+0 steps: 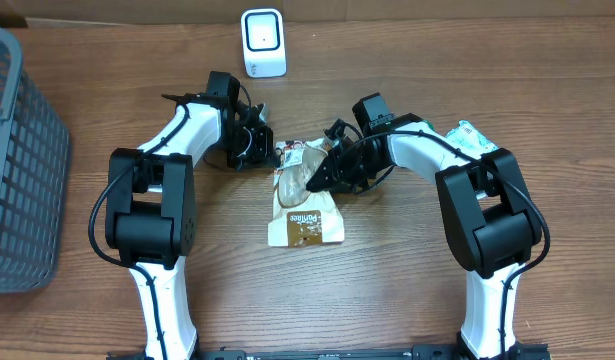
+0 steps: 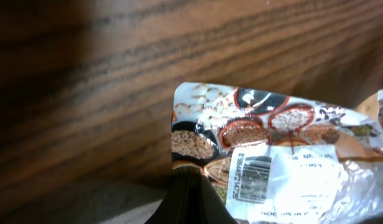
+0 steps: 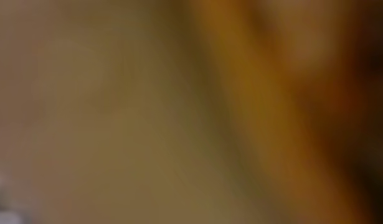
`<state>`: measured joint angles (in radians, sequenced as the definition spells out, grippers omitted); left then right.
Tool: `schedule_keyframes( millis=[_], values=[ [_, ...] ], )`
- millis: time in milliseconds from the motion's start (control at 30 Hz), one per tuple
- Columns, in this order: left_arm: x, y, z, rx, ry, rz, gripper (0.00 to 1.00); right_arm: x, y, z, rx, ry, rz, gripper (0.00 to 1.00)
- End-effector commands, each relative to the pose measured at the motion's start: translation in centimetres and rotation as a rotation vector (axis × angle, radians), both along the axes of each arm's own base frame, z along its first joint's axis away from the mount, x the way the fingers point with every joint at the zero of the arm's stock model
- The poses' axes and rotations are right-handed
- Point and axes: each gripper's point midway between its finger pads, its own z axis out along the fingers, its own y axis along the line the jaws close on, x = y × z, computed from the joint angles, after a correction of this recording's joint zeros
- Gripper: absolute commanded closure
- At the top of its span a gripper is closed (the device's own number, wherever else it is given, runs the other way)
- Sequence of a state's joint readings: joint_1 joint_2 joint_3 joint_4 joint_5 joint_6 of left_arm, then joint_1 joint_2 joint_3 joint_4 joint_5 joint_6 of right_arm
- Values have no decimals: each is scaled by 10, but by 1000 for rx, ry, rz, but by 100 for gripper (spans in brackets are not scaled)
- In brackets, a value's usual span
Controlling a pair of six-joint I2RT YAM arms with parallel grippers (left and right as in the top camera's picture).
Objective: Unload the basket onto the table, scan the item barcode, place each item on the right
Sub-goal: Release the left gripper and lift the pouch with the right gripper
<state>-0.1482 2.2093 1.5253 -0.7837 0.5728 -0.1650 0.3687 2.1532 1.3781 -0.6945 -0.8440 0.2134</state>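
Lying beside the closed left gripper (image 1: 267, 148), the snack bag (image 1: 305, 215) underlies the right gripper (image 1: 322, 172), state unclear.

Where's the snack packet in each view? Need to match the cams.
Overhead: snack packet mid-frame, below the white scanner.
Left wrist: snack packet lower right, its barcode facing the camera.
Right wrist: too blurred to tell.
Shared landmark: the wood-grain table, also visible in the left wrist view.
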Motion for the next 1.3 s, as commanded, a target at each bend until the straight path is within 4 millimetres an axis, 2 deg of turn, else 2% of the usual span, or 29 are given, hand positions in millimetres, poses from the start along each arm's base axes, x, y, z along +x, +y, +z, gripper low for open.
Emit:
schedule_keyframes(
  millis=[0,100,233,367,467,533,633,700,833,900,1000,1067,1100,1133,1267],
  values=[
    [4,23,10,95,-52,-14,96,3,4,12,29,-19,10,93],
    [13,42,48,131,-128,23,96,8,6,29,44,-61,12,96],
    [15,78,114,167,-234,106,96,15,9,63,77,-146,14,96],
    [0,123,171,179,-311,221,96,20,11,112,122,-265,18,96],
    [-15,159,200,200,-343,319,96,16,13,157,187,-391,62,96],
    [-25,183,212,221,-356,382,96,7,16,188,252,-467,102,96],
    [-35,215,220,266,-362,467,94,-12,18,231,353,-568,169,96],
    [-39,228,220,274,-349,501,92,-25,19,253,408,-619,205,96],
    [-47,237,215,283,-312,527,83,-38,15,278,428,-665,205,96],
    [-48,238,215,290,-310,528,71,-42,14,287,433,-661,190,96],
    [-48,238,214,290,-309,527,54,-45,12,293,435,-644,173,96],
    [-48,237,214,289,-308,527,35,-43,12,291,419,-621,151,96],
    [-48,237,214,289,-308,527,15,-40,10,287,388,-606,124,96],
    [-48,237,214,289,-308,527,0,-35,9,282,350,-598,96,96],
    [-48,238,215,289,-310,527,1,-15,0,266,130,-627,4,96]
  ],
)
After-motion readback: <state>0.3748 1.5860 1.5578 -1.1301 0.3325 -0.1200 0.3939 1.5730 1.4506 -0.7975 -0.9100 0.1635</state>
